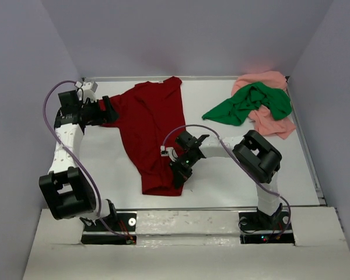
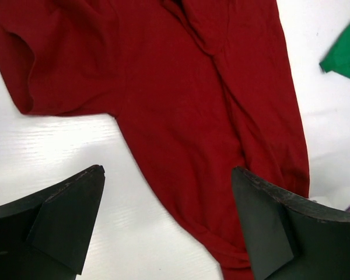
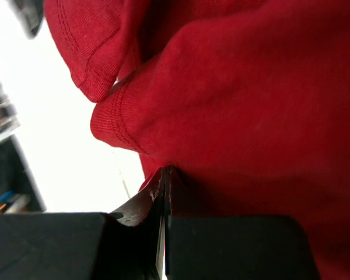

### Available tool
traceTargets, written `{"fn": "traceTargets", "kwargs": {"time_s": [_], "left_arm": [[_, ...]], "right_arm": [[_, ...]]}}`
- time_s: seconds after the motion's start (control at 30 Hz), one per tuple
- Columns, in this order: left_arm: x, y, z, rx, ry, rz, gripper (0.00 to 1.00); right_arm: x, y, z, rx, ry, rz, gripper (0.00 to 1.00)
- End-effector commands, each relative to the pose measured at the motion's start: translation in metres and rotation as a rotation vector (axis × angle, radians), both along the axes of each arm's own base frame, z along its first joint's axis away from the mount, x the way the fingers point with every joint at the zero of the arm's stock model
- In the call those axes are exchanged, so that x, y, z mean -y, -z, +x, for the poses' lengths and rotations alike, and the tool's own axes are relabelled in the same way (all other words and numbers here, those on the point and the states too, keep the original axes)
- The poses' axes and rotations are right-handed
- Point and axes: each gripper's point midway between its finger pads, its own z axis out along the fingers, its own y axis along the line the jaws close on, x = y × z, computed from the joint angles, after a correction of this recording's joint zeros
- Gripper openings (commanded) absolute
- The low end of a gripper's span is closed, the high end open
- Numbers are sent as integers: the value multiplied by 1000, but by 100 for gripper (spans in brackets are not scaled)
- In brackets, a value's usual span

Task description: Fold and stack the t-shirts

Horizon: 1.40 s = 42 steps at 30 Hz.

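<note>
The dark red t-shirt [image 1: 149, 128] lies spread down the left middle of the table, collar end at the back. My left gripper [image 1: 109, 111] hovers open over its left sleeve edge; in the left wrist view the shirt [image 2: 181, 99] passes between and under the wide-apart fingers of that gripper [image 2: 166, 169]. My right gripper [image 1: 179, 174] is at the shirt's lower right edge, shut, with bunched red cloth [image 3: 251, 87] pinched at the tips of the gripper [image 3: 166, 170]. The bright green t-shirt [image 1: 251, 104] lies crumpled on the pale salmon pink t-shirt [image 1: 272, 119] at the back right.
The white table [image 1: 233, 169] is walled by grey panels on three sides. A corner of the green t-shirt [image 2: 345, 52] shows at the right edge of the left wrist view. Both arm bases sit at the near edge.
</note>
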Motion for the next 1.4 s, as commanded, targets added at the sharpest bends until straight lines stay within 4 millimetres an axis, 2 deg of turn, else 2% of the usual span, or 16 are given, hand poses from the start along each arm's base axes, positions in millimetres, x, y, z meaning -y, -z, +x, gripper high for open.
{"fn": "traceTargets", "kwargs": {"time_s": [0.0,0.2,0.3,0.33,0.37,0.4,0.47,0.57,0.67,0.7,0.77,0.9,1.03,1.17,1.3,1.37], "left_arm": [[12,-25,1,60,63,-2,99],[31,-26,-1,67,149,-26,99],[42,-18,-2,49,189,-36,99],[43,-15,-1,41,193,-32,99],[44,-13,0,34,193,-30,99],[45,-6,1,17,192,-27,99],[49,0,3,3,198,-14,99],[57,12,6,-24,208,-10,99],[58,11,10,-5,187,-6,99],[54,3,12,27,157,7,99],[51,-1,11,50,130,26,99],[38,0,6,44,55,68,99],[18,19,5,12,-33,106,99],[13,42,10,-55,-48,88,99],[-5,82,22,-183,-104,139,99],[-10,90,27,-204,-126,150,99]], "right_arm": [[27,19,-45,-227,-83,-86,0],[17,13,-63,-298,-160,-45,0],[9,5,-56,-252,-175,-8,1],[4,-1,-50,-218,-182,16,10],[2,-2,-42,-158,-180,15,21],[-8,-17,-31,-83,-171,61,46],[-20,-29,-4,71,-135,70,67],[-40,-71,50,317,-51,134,73],[-51,-109,98,470,69,194,78],[-51,-128,126,521,142,230,79],[-39,-150,163,529,271,253,82],[-15,-172,211,580,433,257,83],[4,-198,232,641,513,273,83],[23,-218,246,688,573,268,84],[37,-228,247,681,586,294,84],[42,-233,245,676,587,310,84]]}}
